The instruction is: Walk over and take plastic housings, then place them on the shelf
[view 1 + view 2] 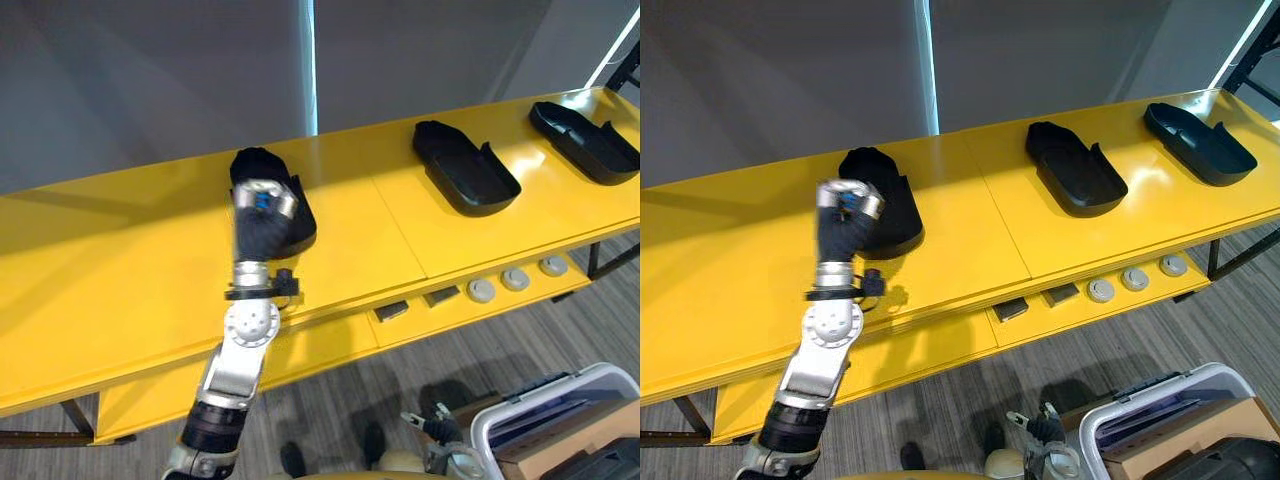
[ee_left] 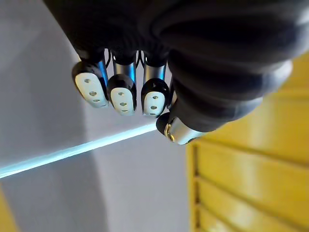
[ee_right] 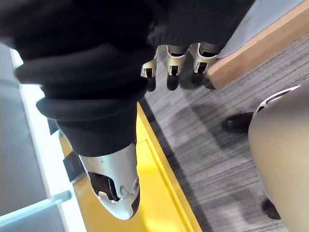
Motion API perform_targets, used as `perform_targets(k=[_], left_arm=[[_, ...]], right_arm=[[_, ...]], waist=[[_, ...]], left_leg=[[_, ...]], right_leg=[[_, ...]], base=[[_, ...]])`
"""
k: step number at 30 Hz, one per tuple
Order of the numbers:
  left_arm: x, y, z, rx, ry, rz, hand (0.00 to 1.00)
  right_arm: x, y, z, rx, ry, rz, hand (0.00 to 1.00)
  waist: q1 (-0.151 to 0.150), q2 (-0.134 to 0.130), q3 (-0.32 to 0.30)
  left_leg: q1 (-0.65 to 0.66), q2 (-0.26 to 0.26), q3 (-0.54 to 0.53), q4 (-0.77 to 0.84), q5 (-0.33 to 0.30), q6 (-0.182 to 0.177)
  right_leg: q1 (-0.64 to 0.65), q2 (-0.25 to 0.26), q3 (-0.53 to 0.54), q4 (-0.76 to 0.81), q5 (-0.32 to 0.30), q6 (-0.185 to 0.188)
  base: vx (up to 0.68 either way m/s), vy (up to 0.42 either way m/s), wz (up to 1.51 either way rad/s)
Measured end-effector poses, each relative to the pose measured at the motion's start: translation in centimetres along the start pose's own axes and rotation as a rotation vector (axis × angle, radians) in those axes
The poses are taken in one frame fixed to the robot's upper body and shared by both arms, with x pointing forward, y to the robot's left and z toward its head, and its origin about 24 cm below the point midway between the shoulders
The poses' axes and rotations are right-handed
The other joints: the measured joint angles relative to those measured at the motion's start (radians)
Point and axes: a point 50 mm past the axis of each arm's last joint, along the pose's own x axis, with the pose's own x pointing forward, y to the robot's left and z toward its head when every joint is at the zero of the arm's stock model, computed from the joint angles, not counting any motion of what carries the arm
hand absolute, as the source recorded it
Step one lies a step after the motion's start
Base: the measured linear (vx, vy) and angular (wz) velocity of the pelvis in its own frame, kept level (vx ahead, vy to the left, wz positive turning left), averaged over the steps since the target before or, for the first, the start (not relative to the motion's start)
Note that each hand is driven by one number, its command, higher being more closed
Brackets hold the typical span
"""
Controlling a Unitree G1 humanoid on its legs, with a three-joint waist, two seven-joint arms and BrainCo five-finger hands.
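Three black plastic housings lie on the yellow shelf top: one at the left, one in the middle and one at the far right. My left hand is raised just in front of and above the left housing, covering part of it. Its fingers are curled into a fist and hold nothing. My right hand hangs low beside the shelf's front edge, over the grey floor. Its fingers are relaxed and it holds nothing.
A lower yellow ledge carries three round grey discs and two small dark blocks. A white bin with boxes stands on the floor at the lower right. A grey wall runs behind the shelf.
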Motion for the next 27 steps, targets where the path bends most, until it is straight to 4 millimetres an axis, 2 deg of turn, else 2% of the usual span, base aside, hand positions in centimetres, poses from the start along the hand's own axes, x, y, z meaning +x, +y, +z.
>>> perform_targets(k=[1, 2, 3, 4, 6, 7, 8, 9, 11, 12, 14, 15, 17, 19, 20, 24, 27], left_arm=[[0.1, 2.8, -0.3, 0.029, 0.011, 0.131, 1.00], [-0.1, 4.0, -0.5, 0.038, 0.024, 0.196, 1.00], [-0.8, 6.6, -1.1, 0.072, 0.058, 0.315, 1.00], [-2.0, 8.8, -2.0, 0.136, 0.120, 0.396, 1.00], [-4.3, 11.5, -3.7, 0.222, 0.249, 0.481, 1.00], [-7.4, 13.7, -5.4, 0.296, 0.412, 0.546, 1.00], [-8.6, 14.4, -6.0, 0.305, 0.484, 0.572, 1.00], [-10.6, 15.4, -6.8, 0.332, 0.588, 0.604, 0.00], [-16.7, 17.6, -9.1, 0.438, 0.921, 0.592, 0.00], [-18.2, 17.9, -9.5, 0.453, 1.003, 0.582, 0.00], [-22.7, 17.4, -11.0, 0.453, 1.250, 0.493, 0.00], [-23.6, 17.0, -11.2, 0.446, 1.300, 0.464, 0.00], [-26.9, 15.1, -12.0, 0.417, 1.460, 0.324, 0.00], [-28.1, 14.1, -12.1, 0.386, 1.515, 0.271, 0.00], [-29.3, 13.0, -12.2, 0.357, 1.573, 0.213, 0.00], [-30.3, 12.1, -12.5, 0.370, 1.619, 0.107, 0.00], [-30.7, 11.6, -12.7, 0.399, 1.635, 0.024, 0.00]], right_arm=[[0.0, -0.3, -0.1, -0.002, 0.009, -0.009, 0.00], [0.0, -0.5, -0.3, -0.003, 0.015, -0.015, 0.00], [0.0, -0.8, -0.5, 0.000, 0.028, -0.025, 0.00], [-0.1, -1.0, -0.7, 0.006, 0.036, -0.034, 0.00], [-0.2, -1.3, -1.0, 0.015, 0.043, -0.046, 0.00], [-0.3, -1.2, -1.3, 0.018, 0.049, -0.045, 0.00], [-0.4, -1.1, -1.4, 0.020, 0.052, -0.043, 0.00], [-0.4, -0.8, -1.4, 0.024, 0.048, -0.037, 0.00], [-0.6, 0.0, -0.8, 0.043, 0.012, -0.014, 0.00], [-0.7, 0.2, -0.7, 0.045, 0.005, -0.009, 0.00], [-0.7, 1.0, -0.2, 0.034, -0.016, 0.020, 0.00], [-0.8, 1.2, -0.1, 0.035, -0.019, 0.025, 0.00], [-0.8, 1.6, 0.0, 0.033, -0.022, 0.034, 0.00], [-0.8, 1.5, 0.0, 0.033, -0.021, 0.033, 0.00], [-0.8, 1.5, -0.1, 0.034, -0.020, 0.030, 0.00], [-1.0, 0.7, -1.1, 0.040, 0.014, 0.000, 0.00], [-1.0, 0.5, -1.1, 0.042, 0.017, -0.012, 0.00]], waist=[[0.011, 0.001, -0.001], [0.023, 0.001, -0.001], [0.031, 0.000, -0.001], [0.046, 0.000, -0.001], [0.061, -0.003, -0.002], [0.076, -0.010, -0.007], [0.080, -0.014, -0.010], [0.082, -0.021, -0.015], [0.084, -0.036, -0.022], [0.084, -0.040, -0.025], [0.092, -0.045, -0.030], [0.095, -0.046, -0.031], [0.104, -0.054, -0.036], [0.104, -0.054, -0.036], [0.103, -0.050, -0.036], [0.102, -0.032, -0.039], [0.097, -0.015, -0.041]], left_leg=[[-0.001, 0.001, -0.008, -0.004, 0.000, 0.000], [0.000, 0.002, -0.009, -0.005, 0.000, 0.000], [-0.001, 0.003, -0.018, -0.005, 0.000, 0.000], [0.000, 0.003, -0.030, -0.005, 0.001, -0.001], [0.003, 0.003, -0.033, -0.005, 0.001, -0.001], [0.003, 0.004, -0.034, -0.006, -0.004, -0.006], [0.003, 0.004, -0.034, -0.006, -0.005, -0.006], [0.002, 0.005, -0.032, -0.005, -0.005, -0.006], [0.018, 0.004, -0.026, -0.005, -0.004, -0.004], [0.019, 0.004, -0.023, -0.005, -0.004, -0.003], [0.028, 0.004, -0.019, -0.005, -0.007, -0.004], [0.029, 0.005, -0.017, -0.005, -0.007, -0.003], [0.034, 0.005, -0.008, -0.006, -0.008, -0.002], [0.034, 0.005, -0.005, -0.006, -0.009, -0.001], [0.034, 0.005, -0.001, -0.006, -0.010, -0.001], [0.035, 0.005, -0.001, -0.006, -0.014, -0.005], [0.034, 0.005, -0.001, -0.006, -0.019, -0.009]], right_leg=[[0.002, 0.001, -0.008, 0.002, -0.003, -0.002], [0.003, 0.002, -0.009, 0.004, -0.004, -0.003], [0.006, 0.003, -0.016, 0.006, -0.007, -0.004], [0.010, 0.002, -0.025, 0.011, -0.012, -0.004], [0.014, 0.002, -0.029, 0.019, -0.019, -0.003], [0.021, 0.001, -0.033, 0.019, -0.024, -0.002], [0.023, 0.001, -0.037, 0.019, -0.026, -0.002], [0.024, 0.000, -0.044, 0.020, -0.028, -0.002], [0.036, -0.001, -0.048, 0.022, -0.030, -0.001], [0.040, -0.002, -0.047, 0.022, -0.031, -0.001], [0.041, -0.004, -0.045, 0.037, -0.042, 0.001], [0.041, -0.004, -0.045, 0.037, -0.043, 0.002], [0.041, -0.004, -0.037, 0.039, -0.045, 0.002], [0.039, -0.005, -0.033, 0.040, -0.047, 0.006], [0.037, -0.004, -0.027, 0.040, -0.052, 0.002], [0.037, -0.003, -0.024, 0.039, -0.056, 0.005], [0.035, -0.001, -0.021, 0.035, -0.056, 0.005]], base=[[-0.06, -0.023, 0.21], [-0.06, -0.023, 0.18], [-0.04, -0.018, 0.21], [-0.03, -0.015, 0.23], [-0.02, -0.005, 0.13], [-0.02, -0.002, 0.09], [-0.01, -0.001, 0.13], [0.02, 0.002, 0.14], [0.02, 0.001, 0.04], [0.01, 0.003, -0.06], [-0.02, 0.006, -0.04], [-0.02, 0.003, -0.07], [-0.02, 0.000, -0.10], [-0.02, 0.000, -0.07], [-0.02, -0.003, -0.07], [0.00, -0.002, -0.01], [0.02, -0.007, -0.04]])
